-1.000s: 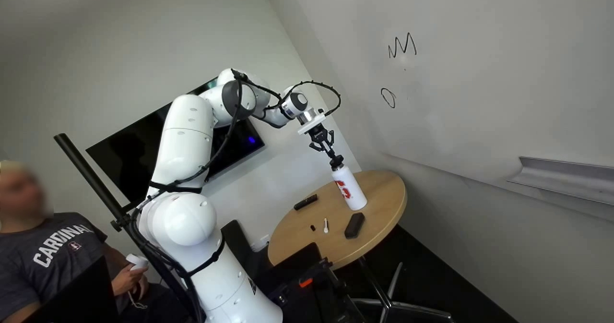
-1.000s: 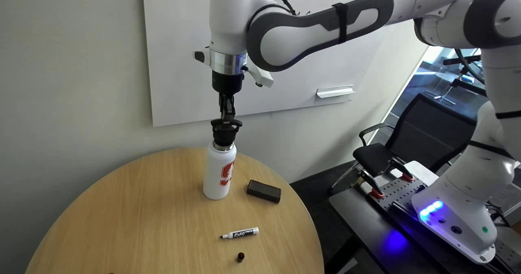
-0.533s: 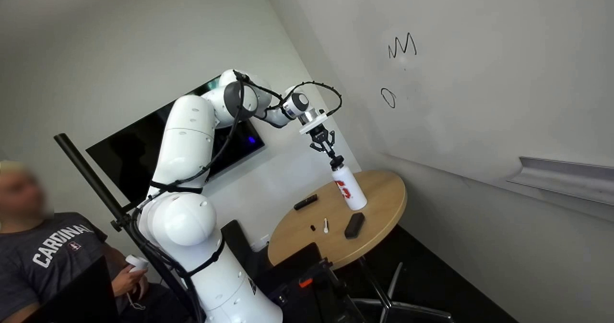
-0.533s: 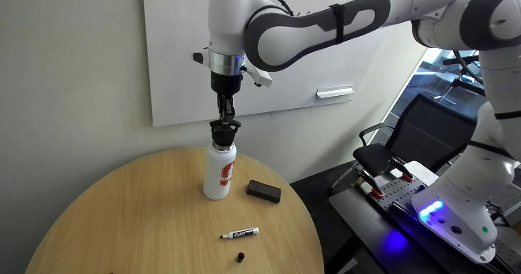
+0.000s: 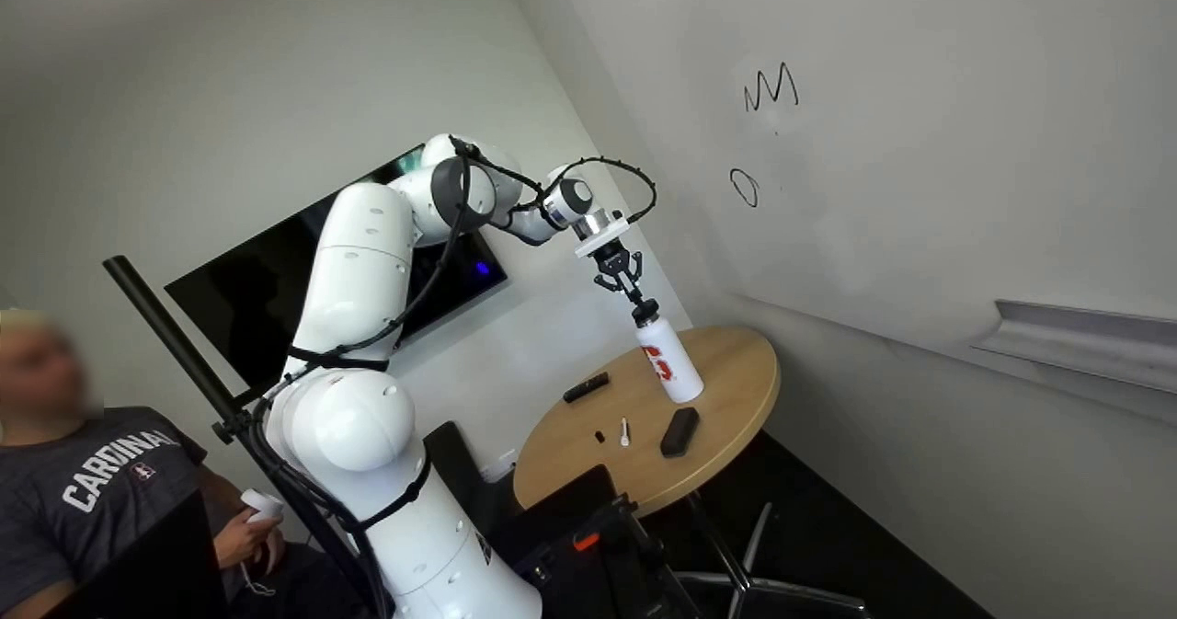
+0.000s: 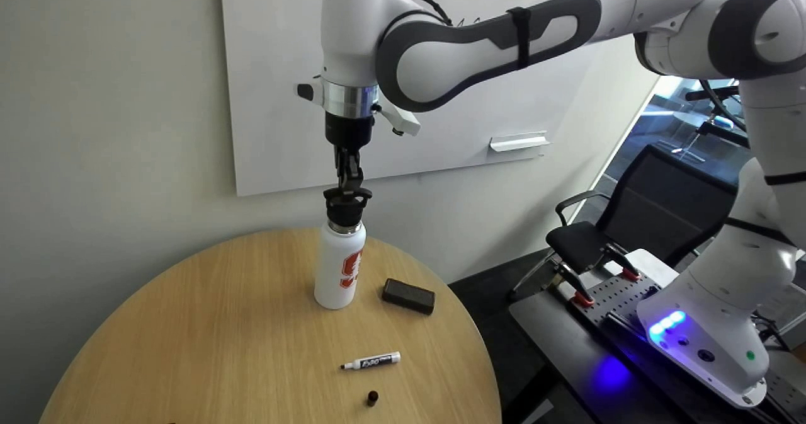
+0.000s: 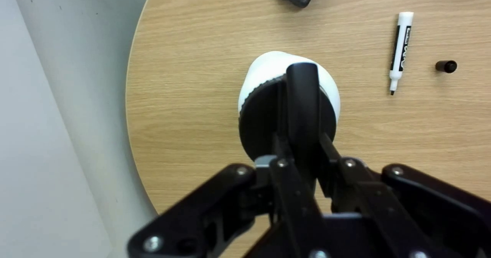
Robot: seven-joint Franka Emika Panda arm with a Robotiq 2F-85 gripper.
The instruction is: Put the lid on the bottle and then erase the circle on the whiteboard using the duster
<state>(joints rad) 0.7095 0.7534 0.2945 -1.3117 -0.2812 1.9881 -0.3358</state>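
In an exterior view I have my gripper [image 6: 348, 186] pinching the lid [image 6: 344, 213] atop the bottle [image 6: 338, 265], upright on the table [image 6: 208, 323], long axis twelve to six, the duster [image 6: 408, 296] at its three o'clock, lengthwise ten to four.

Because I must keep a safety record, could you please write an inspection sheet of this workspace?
Surface: round wooden table; spills: nothing seen.
Bottle: stands upright on the table.
Lid: black, sits atop the bottle; whether tightened, cannot tell.
Duster: lies near the bottle, not touching it.
Circle: drawn on the whiteboard, not erased; zigzag mark above it.
Clutter: uncapped marker, its separate cap and, in an exterior view, a dark remote-like object.
Gripper: shut on the lid's handle.
Cables: a black cable follows the arm and loops out near the gripper.
Surroundings: seated person holding a white device, dark wall screen, black office chair.
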